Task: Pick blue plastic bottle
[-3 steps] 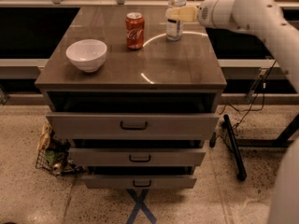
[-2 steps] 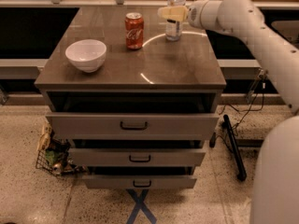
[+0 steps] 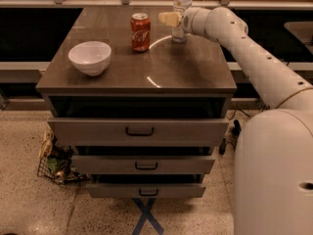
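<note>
The blue plastic bottle stands upright at the far right of the dark table top. It is clear with a pale cap and a light label. My gripper is at the bottle's left side, at about label height, between the bottle and the red soda can. My wrist crosses in front of the bottle's middle and hides it; the bottle's base shows below my wrist. The bottle rests on the table.
A white bowl sits at the table's left. Three drawers below are pulled partly open. A wire basket of clutter is on the floor at the left. My white arm and base fill the right side.
My gripper has slid left along the far edge, from the bottle's right side to its left side, nearer the can. The bottle, can and bowl have stayed in place.
</note>
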You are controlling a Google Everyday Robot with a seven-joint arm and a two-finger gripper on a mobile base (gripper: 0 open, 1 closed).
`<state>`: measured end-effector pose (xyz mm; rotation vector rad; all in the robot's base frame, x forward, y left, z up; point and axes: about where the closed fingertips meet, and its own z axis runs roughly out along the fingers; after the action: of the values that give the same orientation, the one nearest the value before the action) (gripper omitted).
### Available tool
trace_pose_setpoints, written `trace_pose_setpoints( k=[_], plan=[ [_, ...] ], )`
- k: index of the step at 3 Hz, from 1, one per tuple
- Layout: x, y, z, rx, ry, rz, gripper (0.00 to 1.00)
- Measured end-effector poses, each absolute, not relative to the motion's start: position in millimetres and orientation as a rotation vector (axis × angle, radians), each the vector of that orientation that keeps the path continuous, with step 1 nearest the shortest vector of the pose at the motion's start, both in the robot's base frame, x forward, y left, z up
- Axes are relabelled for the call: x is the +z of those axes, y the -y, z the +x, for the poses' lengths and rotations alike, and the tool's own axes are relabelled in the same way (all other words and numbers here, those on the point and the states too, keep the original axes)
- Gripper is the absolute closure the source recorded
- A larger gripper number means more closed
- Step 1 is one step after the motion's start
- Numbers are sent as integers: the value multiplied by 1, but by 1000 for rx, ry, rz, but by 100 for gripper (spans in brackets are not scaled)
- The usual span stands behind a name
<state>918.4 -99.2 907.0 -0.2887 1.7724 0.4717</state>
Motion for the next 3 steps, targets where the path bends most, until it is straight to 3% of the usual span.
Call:
trace_pose_setpoints(
  k=[2,3],
  plan=[
    [915,100,929,467,-1707,-287,73],
    [945,124,910,484,-1643,-281,96]
  ],
)
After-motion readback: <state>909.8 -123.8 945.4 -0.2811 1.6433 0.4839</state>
